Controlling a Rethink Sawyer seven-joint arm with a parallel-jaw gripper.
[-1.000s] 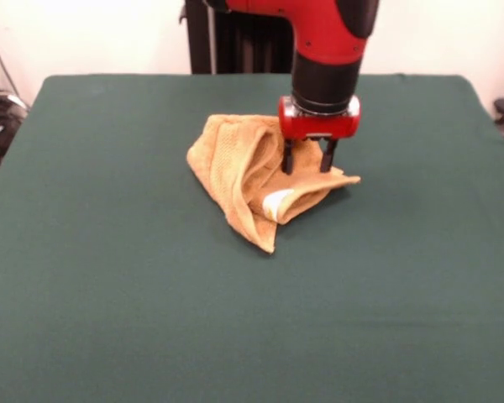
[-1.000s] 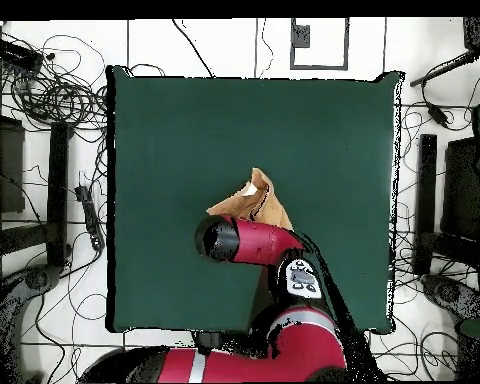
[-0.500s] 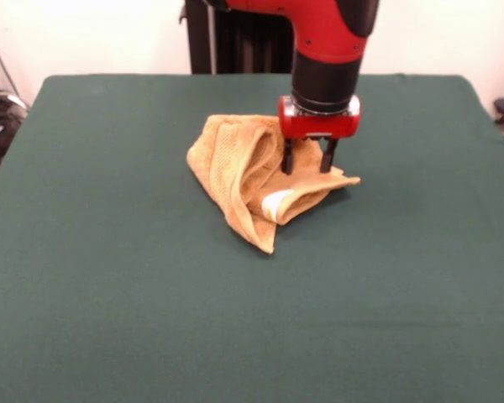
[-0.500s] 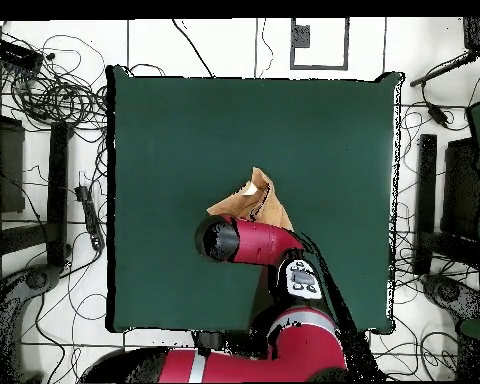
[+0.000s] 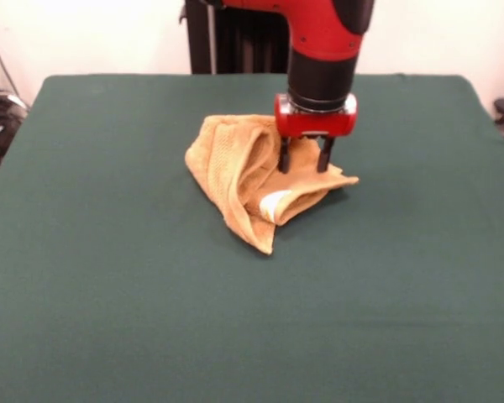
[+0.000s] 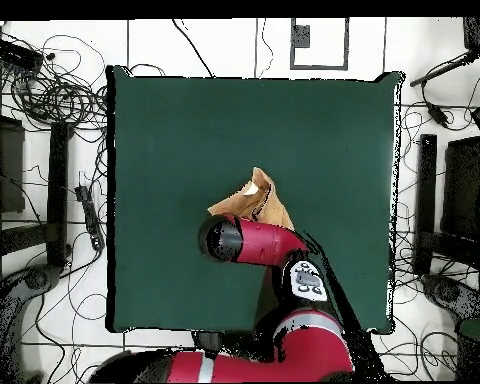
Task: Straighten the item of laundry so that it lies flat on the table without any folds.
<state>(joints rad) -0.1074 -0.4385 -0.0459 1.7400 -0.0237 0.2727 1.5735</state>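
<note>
1. Front view: one towel (image 5: 250, 178), orange-tan, lies crumpled near the middle of the green table (image 5: 109, 294), folded over itself, white label showing in a fold.
2. One red-and-black arm comes straight down; one claw (image 5: 301, 157), its two dark fingers spread apart, tips at or in the towel's upper layer on the side toward the far edge. No cloth visibly pinched between them.
3. Judgement: keep the fingers apart and low, and slide the whole towel across the table, to the left in the front view.
4. Overhead view: arm covers the claw; one towel (image 6: 256, 200) peeks out beside it, well clear of all table (image 6: 184, 120) edges.
</note>
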